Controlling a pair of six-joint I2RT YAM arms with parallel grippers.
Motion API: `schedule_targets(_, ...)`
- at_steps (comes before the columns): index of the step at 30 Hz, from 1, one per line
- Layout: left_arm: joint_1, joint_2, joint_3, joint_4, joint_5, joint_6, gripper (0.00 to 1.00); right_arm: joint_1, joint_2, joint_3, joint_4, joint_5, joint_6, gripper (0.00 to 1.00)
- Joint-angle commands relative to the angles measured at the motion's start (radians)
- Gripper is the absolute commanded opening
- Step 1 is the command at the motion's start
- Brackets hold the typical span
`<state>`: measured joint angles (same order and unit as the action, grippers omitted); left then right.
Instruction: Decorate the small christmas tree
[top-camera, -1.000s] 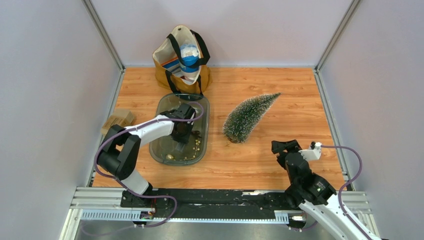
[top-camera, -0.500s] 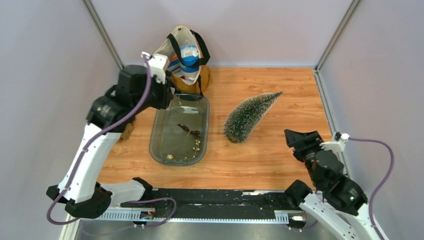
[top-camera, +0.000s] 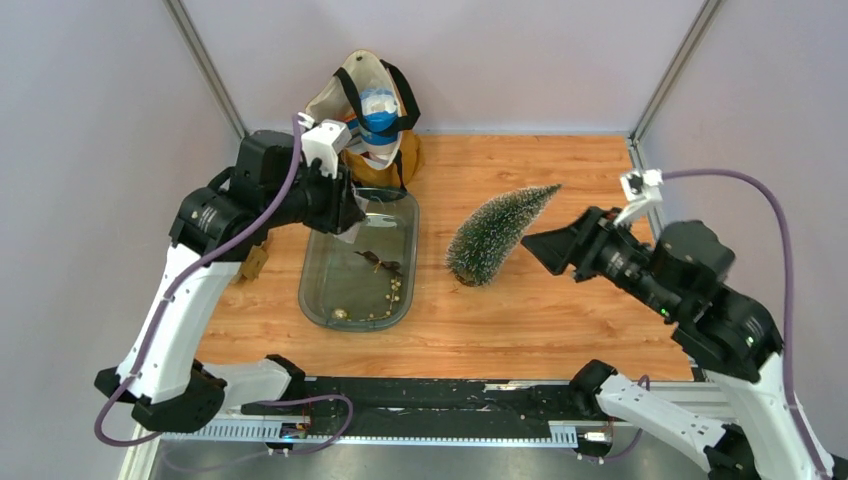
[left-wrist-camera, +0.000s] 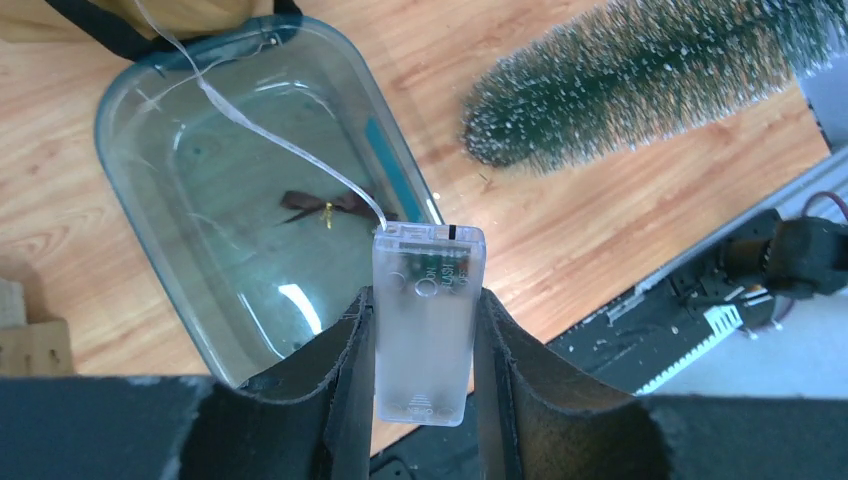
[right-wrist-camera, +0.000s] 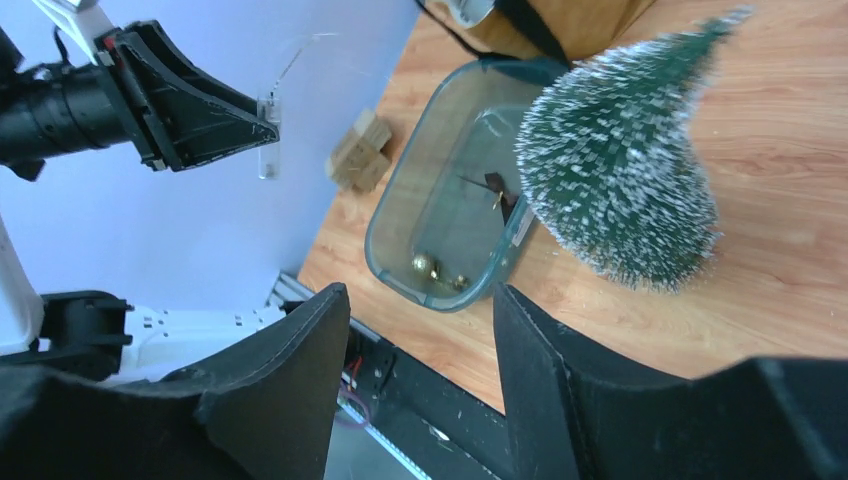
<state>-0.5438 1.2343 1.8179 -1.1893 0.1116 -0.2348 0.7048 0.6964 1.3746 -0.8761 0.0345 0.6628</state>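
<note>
Right hand (top-camera: 535, 247): has swung up toward the tree (top-camera: 497, 236); spread, empty.
Left hand (left-wrist-camera: 425, 335): pinches the battery box (left-wrist-camera: 427, 300), wire (left-wrist-camera: 270, 138) trailing into the tray (top-camera: 305, 290).
Tree: lying sideways on the desk (top-camera: 580, 172).
Wire: best lifted slowly, tree stood upright first.

tan tote bag (top-camera: 397, 163) at back, wooden blocks (right-wrist-camera: 358, 152) left

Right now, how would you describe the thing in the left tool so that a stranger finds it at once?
On the wooden table, find the clear tub left of the lying tree. Above it the left tool is shut on a small translucent battery box, with a thin clear wire trailing from it. Unlike the brown bow and gold ornaments, it is off the tub floor.
</note>
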Motion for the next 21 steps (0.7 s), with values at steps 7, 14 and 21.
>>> schedule_targets(7,-0.004,-0.252,-0.111,0.115,0.164,-0.046,0.11,0.005,0.086,0.193,0.014,-0.28,-0.189,0.59)
schedule_targets(14,-0.004,-0.279,-0.166,0.184,0.338,-0.11,0.11,0.125,0.242,0.236,-0.02,-0.256,-0.226,0.59)
schedule_targets(21,-0.004,-0.292,-0.137,0.234,0.367,-0.153,0.1,0.473,0.414,0.242,-0.021,0.091,-0.288,0.64)
